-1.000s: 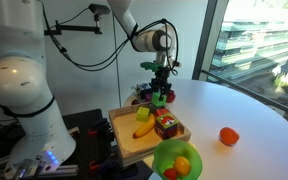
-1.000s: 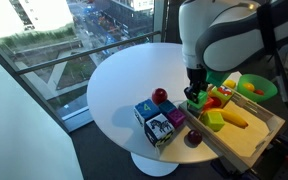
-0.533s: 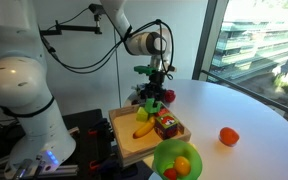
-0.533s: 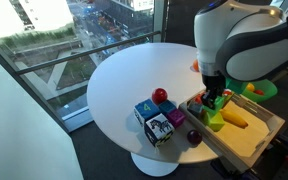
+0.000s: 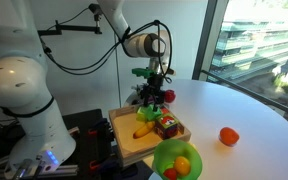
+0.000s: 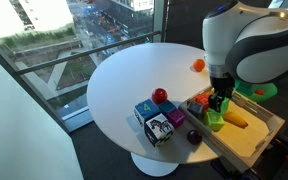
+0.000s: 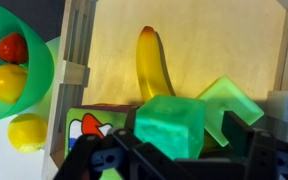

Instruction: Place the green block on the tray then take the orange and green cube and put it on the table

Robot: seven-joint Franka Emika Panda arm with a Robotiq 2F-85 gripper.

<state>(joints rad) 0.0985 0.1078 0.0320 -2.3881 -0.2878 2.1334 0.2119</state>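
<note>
Here the black Robotiq gripper [image 7: 174, 148] hangs above the shallow rectangular light-wood tray [image 7: 234, 40], its jaws opening around the small bright-green block [image 7: 169, 122]. In the wrist view the orange and green cube [image 7: 99, 125] sits in the tray just left of that block, beside a yellow banana [image 7: 149, 60]. The round white table [image 5: 244, 110] spreads to the tray's right.

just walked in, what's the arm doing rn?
The gripper is letting go of the green block, low over one end of the tray. I can't tell if the block has touched down yet. A banana, another green piece and the orange and green cube lie in the tray. The cube hasn't been moved to the table.
</note>
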